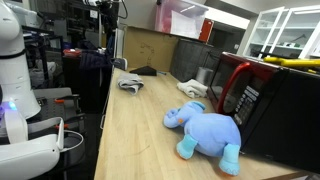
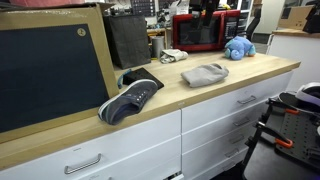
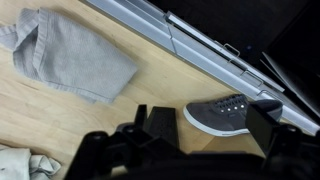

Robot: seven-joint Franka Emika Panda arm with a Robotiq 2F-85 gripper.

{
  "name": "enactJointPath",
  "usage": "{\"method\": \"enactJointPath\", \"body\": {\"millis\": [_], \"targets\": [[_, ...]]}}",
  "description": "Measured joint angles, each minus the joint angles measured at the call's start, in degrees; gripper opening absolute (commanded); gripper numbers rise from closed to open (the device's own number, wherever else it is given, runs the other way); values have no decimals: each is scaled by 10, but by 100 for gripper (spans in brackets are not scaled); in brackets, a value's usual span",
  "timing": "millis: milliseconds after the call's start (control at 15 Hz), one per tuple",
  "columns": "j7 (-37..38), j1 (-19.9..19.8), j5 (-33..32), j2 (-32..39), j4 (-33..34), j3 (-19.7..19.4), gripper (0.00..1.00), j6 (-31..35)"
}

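Observation:
In the wrist view my gripper (image 3: 210,125) is open and empty, held high above a wooden counter (image 3: 60,120). Between its two black fingers I see a grey lace-up shoe (image 3: 222,113) with a white sole, lying near the counter's front edge. A folded grey cloth (image 3: 70,55) lies at the upper left of that view. The shoe (image 2: 130,98) and the cloth (image 2: 205,74) lie apart on the counter; both also show in an exterior view, the shoe (image 1: 131,84) nearer the camera than the cloth (image 1: 191,89). The gripper itself is not clearly seen in either exterior view.
A blue plush elephant (image 1: 205,130) lies beside a red microwave (image 1: 265,95), both also seen at the counter's far end (image 2: 238,47). A large black board (image 2: 50,70) leans at the near end. White drawers (image 2: 215,115) sit under the counter. A pale cloth (image 3: 20,165) shows at the wrist view's corner.

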Motion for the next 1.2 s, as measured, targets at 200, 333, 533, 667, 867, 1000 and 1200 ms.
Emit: {"method": "enactJointPath", "body": {"millis": [200, 333, 533, 667, 867, 1000, 1200], "targets": [[35, -5, -19, 0, 0, 1, 100, -13], [59, -8, -22, 0, 0, 2, 100, -29], [136, -14, -26, 33, 25, 31, 100, -34], [206, -20, -48, 98, 73, 66, 100, -29], [304, -22, -115, 208, 151, 88, 100, -28], [351, -17, -160, 282, 210, 85, 100, -29], [380, 8, -202, 387, 305, 49, 100, -40]]}}
